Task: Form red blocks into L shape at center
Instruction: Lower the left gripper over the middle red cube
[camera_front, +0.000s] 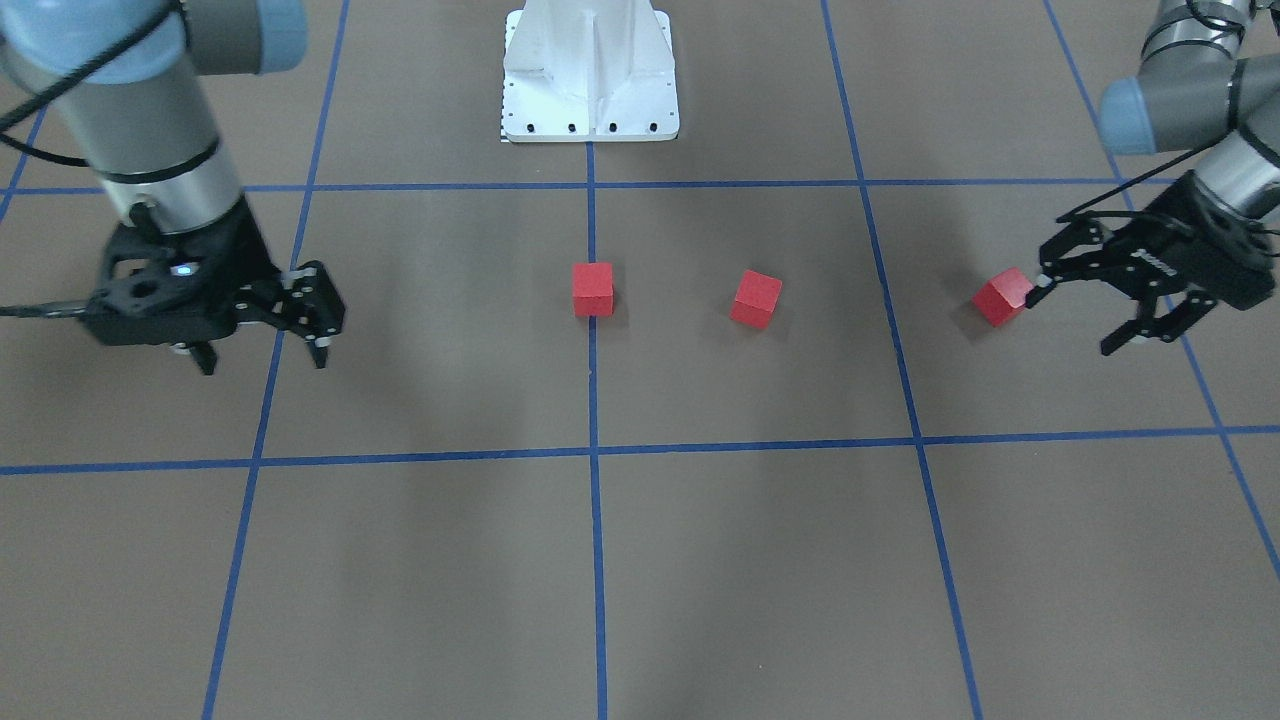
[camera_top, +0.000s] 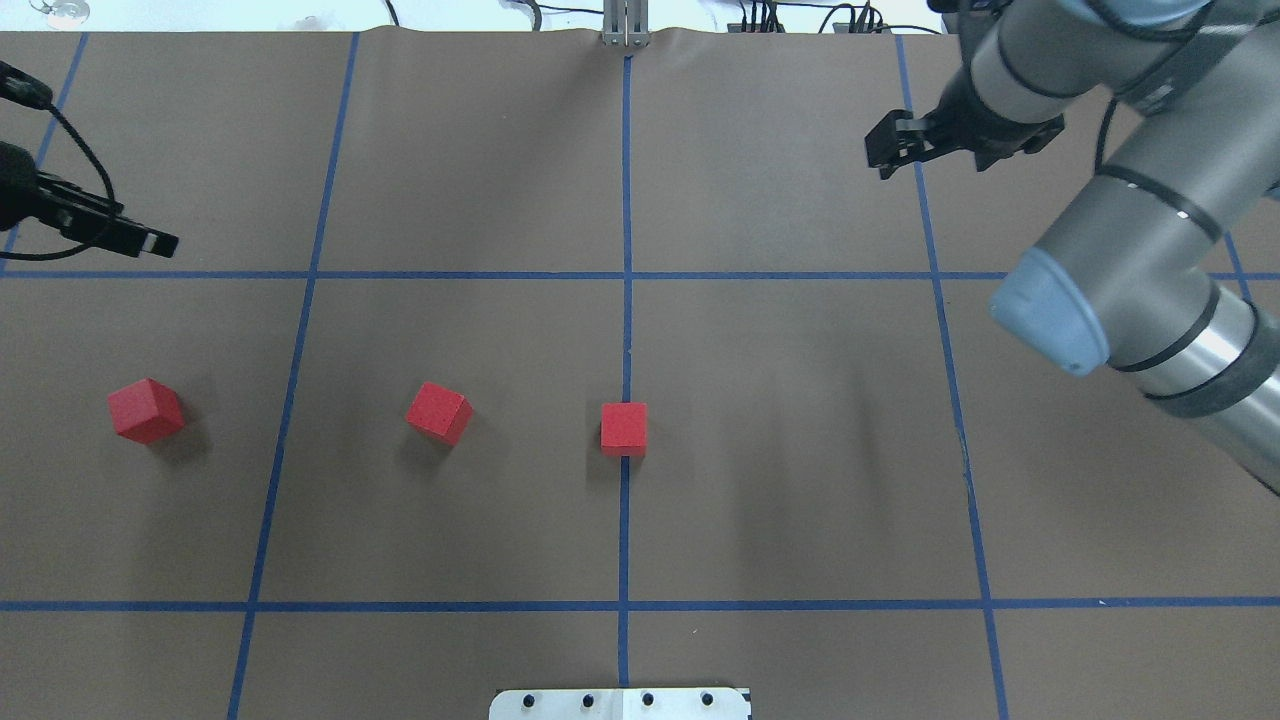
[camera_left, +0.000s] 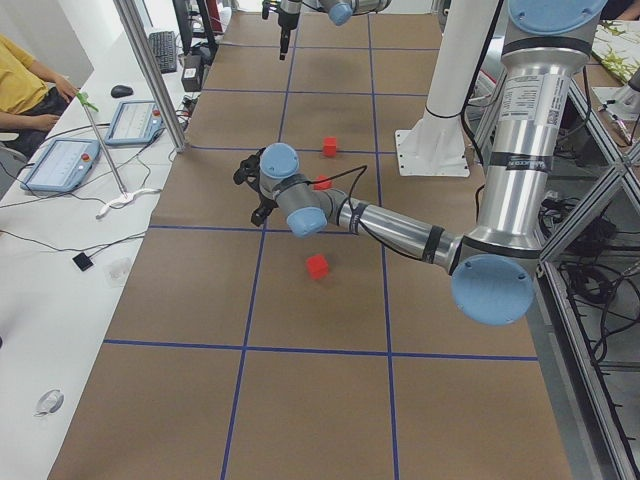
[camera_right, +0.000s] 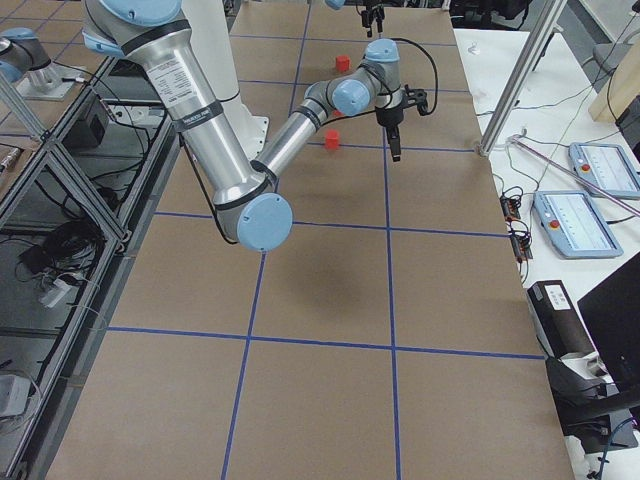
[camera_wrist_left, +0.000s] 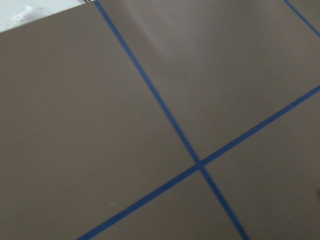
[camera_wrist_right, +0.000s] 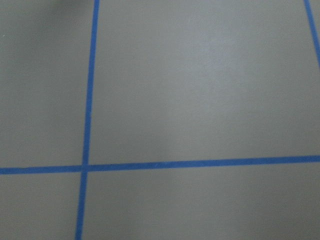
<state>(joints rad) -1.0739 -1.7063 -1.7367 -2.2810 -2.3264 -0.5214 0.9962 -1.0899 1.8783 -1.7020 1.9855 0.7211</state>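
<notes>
Three red blocks lie in a row on the brown floor. One block sits on the middle blue tape line at the center. A second block lies turned, to my left of it. The third block lies far to my left. My left gripper is open and empty, raised beyond the third block and apart from it. My right gripper is open and empty, far to the right. Both wrist views show mostly floor and tape.
The white robot base plate stands at the near edge of the floor. Blue tape lines form a grid. A side table with tablets and a person stands beyond the far edge.
</notes>
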